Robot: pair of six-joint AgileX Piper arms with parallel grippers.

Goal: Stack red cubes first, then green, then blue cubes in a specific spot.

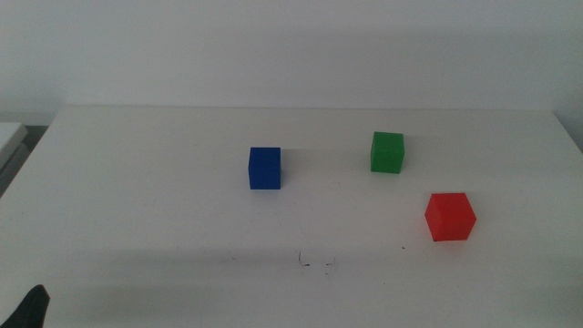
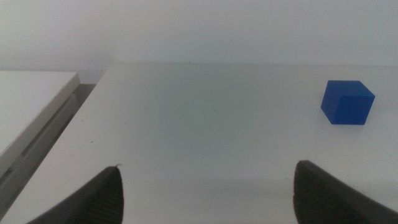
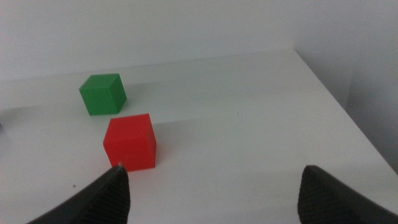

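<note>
Cubes sat apart on the white worktop (image 1: pixel 137 182) in the middle view, none yet stacked. The blue cube (image 1: pixel 265 169) stood near the centre, the green cube (image 1: pixel 387 152) further toward the right edge, and the red cube (image 1: pixel 450 217) nearer the front on that same side. The marked spot (image 1: pixel 314 263), a few faint black scribbles toward the front edge, lay bare, with a lone dark speck (image 1: pixel 404 248) between it and the red cube. Only a dark tip of the left gripper (image 1: pixel 32 308) showed at the front left corner, where that arm apparently waited; the right arm was out of this view.

From the left wrist, the left gripper (image 2: pixel 208 193) hung low over the worktop with its jaws spread wide and nothing between them. The blue cube (image 2: pixel 347 102) rested well ahead and off to one side, out of reach for now, which suited an arm whose cube goes on last.

From the right wrist, the right gripper (image 3: pixel 214 193) likewise gaped wide and empty. The red cube (image 3: pixel 130 142) sat just beyond one jaw tip, the green cube (image 3: pixel 102 94) a little past it, both well away from the worktop's right edge. Judged from that layout, the right arm was best placed to take the red cube first and carry it to the scribbles.
</note>
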